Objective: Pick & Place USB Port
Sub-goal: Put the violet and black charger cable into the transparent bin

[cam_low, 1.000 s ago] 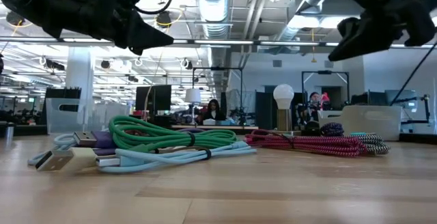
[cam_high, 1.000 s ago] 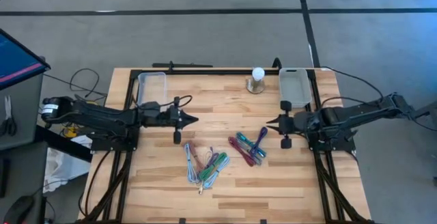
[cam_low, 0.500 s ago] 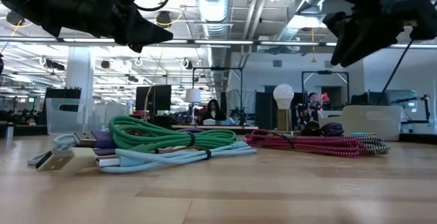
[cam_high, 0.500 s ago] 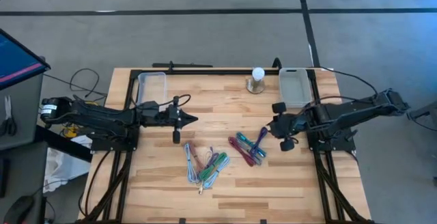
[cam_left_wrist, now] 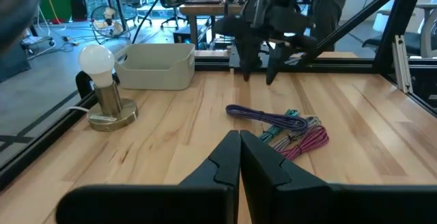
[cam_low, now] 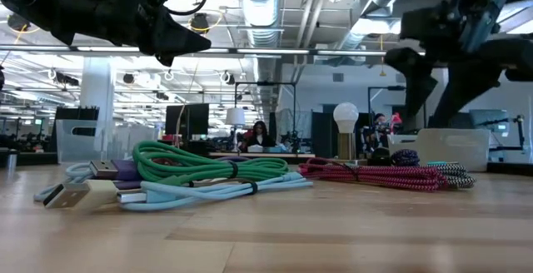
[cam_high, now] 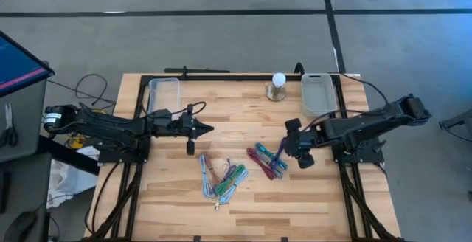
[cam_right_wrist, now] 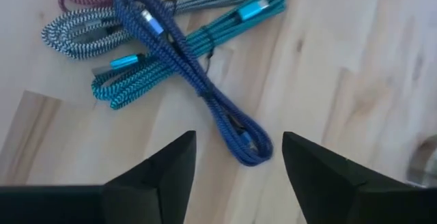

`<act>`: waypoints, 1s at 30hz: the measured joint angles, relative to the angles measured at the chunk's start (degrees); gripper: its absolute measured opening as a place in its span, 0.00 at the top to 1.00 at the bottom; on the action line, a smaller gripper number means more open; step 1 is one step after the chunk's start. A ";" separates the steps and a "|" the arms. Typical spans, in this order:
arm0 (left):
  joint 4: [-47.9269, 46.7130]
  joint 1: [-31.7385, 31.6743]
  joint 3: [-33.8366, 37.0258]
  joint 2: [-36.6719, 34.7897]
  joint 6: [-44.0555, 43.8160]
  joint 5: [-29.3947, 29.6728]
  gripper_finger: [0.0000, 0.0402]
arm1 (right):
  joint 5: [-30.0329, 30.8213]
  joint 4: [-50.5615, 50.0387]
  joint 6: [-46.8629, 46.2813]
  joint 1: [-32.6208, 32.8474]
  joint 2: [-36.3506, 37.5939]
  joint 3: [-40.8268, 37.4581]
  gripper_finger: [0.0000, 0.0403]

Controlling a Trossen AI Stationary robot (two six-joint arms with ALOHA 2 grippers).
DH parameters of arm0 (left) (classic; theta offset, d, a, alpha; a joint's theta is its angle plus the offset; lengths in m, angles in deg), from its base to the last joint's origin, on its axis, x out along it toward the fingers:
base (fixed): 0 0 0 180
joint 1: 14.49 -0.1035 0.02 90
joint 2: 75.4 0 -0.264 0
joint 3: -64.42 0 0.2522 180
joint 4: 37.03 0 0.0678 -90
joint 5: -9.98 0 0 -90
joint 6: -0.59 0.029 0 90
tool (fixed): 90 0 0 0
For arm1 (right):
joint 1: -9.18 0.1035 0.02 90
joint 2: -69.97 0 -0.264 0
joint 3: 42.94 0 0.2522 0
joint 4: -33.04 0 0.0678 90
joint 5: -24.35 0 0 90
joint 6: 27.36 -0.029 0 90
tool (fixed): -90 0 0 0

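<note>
High view: straight down over the whole bench (cam_high: 169, 198). Low view: level at the front edge, facing the room. Left wrist view: across toward the right edge. Right wrist view: close, downward. All share the braided cables (cam_high: 269, 158) (cam_low: 375, 174) (cam_left_wrist: 283, 125) (cam_right_wrist: 184, 53).

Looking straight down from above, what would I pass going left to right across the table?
Left clear bin → left gripper → green-and-blue cable pile → light bulb → right gripper → right grey bin.

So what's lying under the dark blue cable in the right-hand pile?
The dark blue cable crosses over a teal cable. A black-and-white braided cable lies beside it. The right gripper, open, hovers above.
</note>
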 joint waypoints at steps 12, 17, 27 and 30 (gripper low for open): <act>-0.50 0.00 0.02 0.00 0.02 0.02 0.97 | -0.27 4.20 -0.04 1.86 -9.60 0.00 0.60; -0.50 0.01 0.02 0.00 0.02 0.01 0.97 | -0.08 7.27 -0.04 1.71 -12.73 -0.27 0.64; -0.72 0.02 0.04 0.00 0.24 0.01 0.97 | 1.59 11.44 -0.11 1.69 -17.43 -1.83 0.70; -0.85 0.00 0.07 0.00 0.24 0.00 0.97 | 2.09 11.97 -0.11 1.49 -17.42 -1.84 0.77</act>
